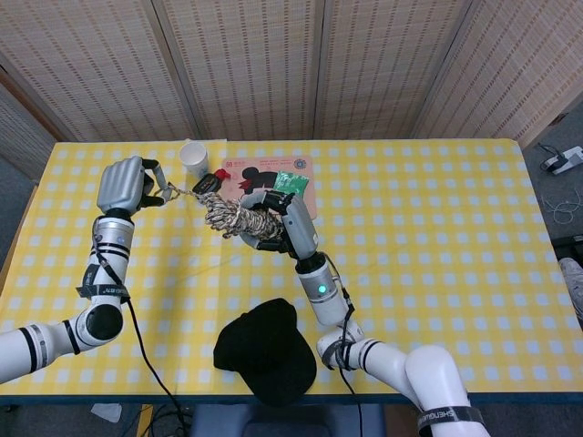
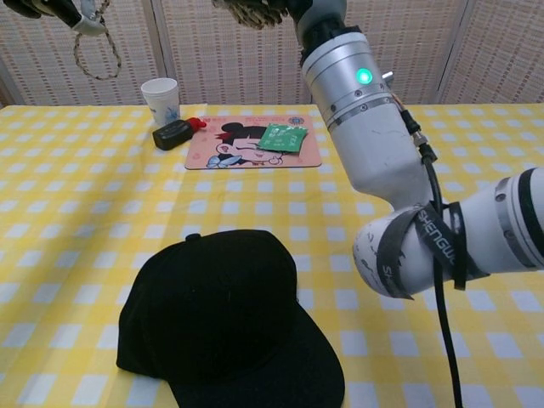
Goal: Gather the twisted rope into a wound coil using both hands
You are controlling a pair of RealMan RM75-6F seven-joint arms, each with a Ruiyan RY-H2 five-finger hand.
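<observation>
Yellow checked table (image 1: 437,228) before woven screens | black cap (image 2: 225,319) nearest me, below my right arm | my right hand (image 1: 282,218) grips the rope coil (image 1: 239,218), raised above the table | left of it, my left hand (image 1: 127,182) pinches the rope's free end | paper cup (image 1: 192,159) beyond, between my hands

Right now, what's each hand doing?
Left hand: holding the rope's loose end.
Right hand: holding the wound rope bundle.
</observation>
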